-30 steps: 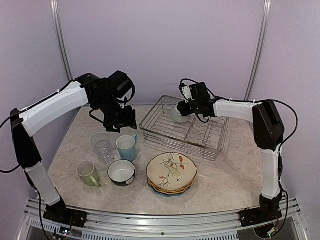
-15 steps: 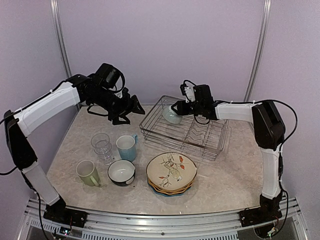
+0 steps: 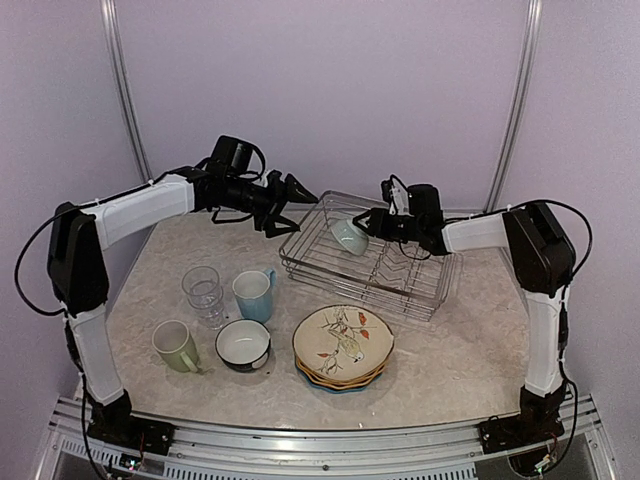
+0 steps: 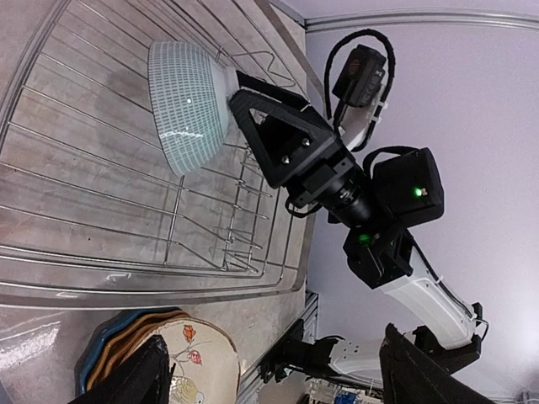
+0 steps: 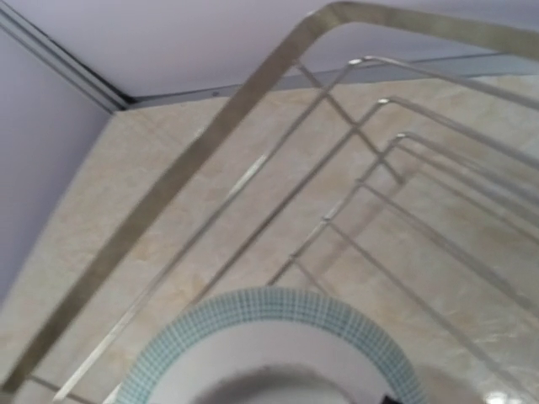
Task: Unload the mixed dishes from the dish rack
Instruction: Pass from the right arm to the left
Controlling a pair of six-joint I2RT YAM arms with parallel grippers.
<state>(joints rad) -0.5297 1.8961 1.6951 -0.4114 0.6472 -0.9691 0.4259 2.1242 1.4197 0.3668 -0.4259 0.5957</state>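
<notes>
A small bowl (image 3: 349, 236) with a pale teal check outside hangs tilted on its side above the left part of the dish rack (image 3: 300, 265). My right gripper (image 3: 372, 222) is shut on its foot; the left wrist view shows a black finger (image 4: 261, 114) against the bowl (image 4: 189, 105). In the right wrist view the bowl's checked rim (image 5: 269, 307) fills the bottom, with rack wires (image 5: 210, 143) beyond. My left gripper (image 3: 300, 195) is open and empty, in the air just left of the rack's far corner, pointing at the bowl.
On the table left of the rack stand clear glasses (image 3: 203, 290), a light blue mug (image 3: 253, 295), a pale green mug (image 3: 176, 346) and a dark-outside bowl (image 3: 243, 345). A stack of scalloped plates (image 3: 343, 345), bird-print one on top, lies in front of the rack.
My left arm swung up and to the right, from over the mugs toward the rack, its jaws opening wider. The right gripper stayed nearly in place, turning the bowl on its side.
</notes>
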